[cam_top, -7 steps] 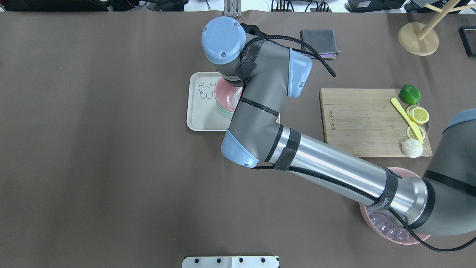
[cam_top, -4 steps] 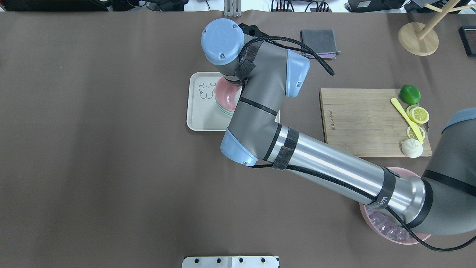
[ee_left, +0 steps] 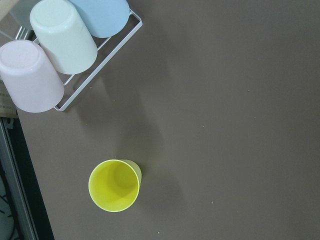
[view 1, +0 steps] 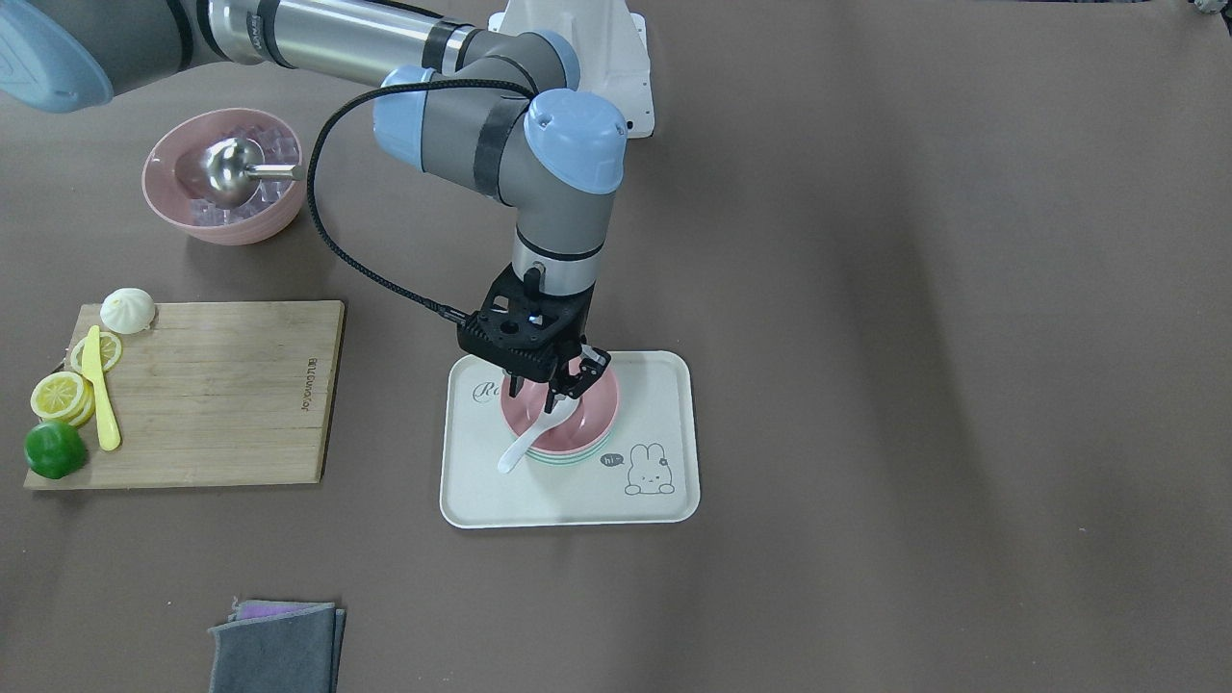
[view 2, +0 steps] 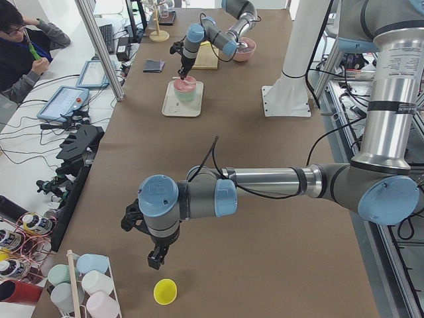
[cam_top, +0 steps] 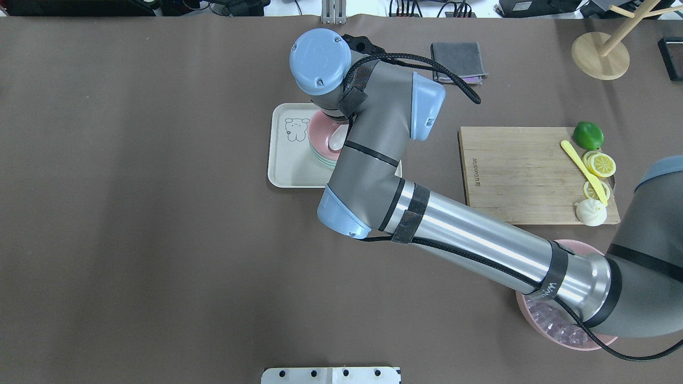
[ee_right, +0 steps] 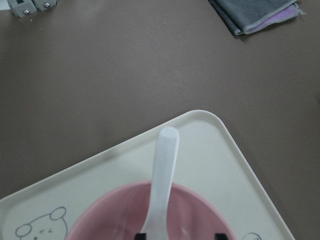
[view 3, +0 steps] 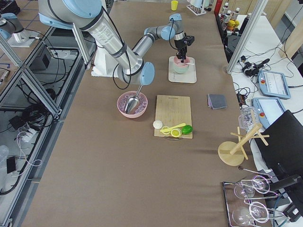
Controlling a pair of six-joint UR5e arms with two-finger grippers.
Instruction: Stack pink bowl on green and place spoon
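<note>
Brown matting covers the long counter, which is flanked by aluminium frame posts. A side bench beyond it is crowded with tablets and cables, and an operator sits there. On the counter lie a wooden cutting board carrying a lime, lemon slices, a yellow knife and a white bun. There is also an ice bowl with a metal scoop in it, and folded grey cloths. At one end the left tool hangs above the counter near an upright yellow cup and a wire rack of upturned cups. Whether its jaws are apart or together cannot be told.

A cream tray holds the pink bowl, nested in the green bowl, of which only a thin rim shows. The right tool hangs directly over the pink bowl, pointing down. The white spoon lies with its scoop end inside the pink bowl, under the tool, its handle leaning over the rim above the tray. In the right wrist view the fingertips stand spread wider than the handle, which runs out from between them close to one tip; the jaws are apart and clamp nothing.
</note>
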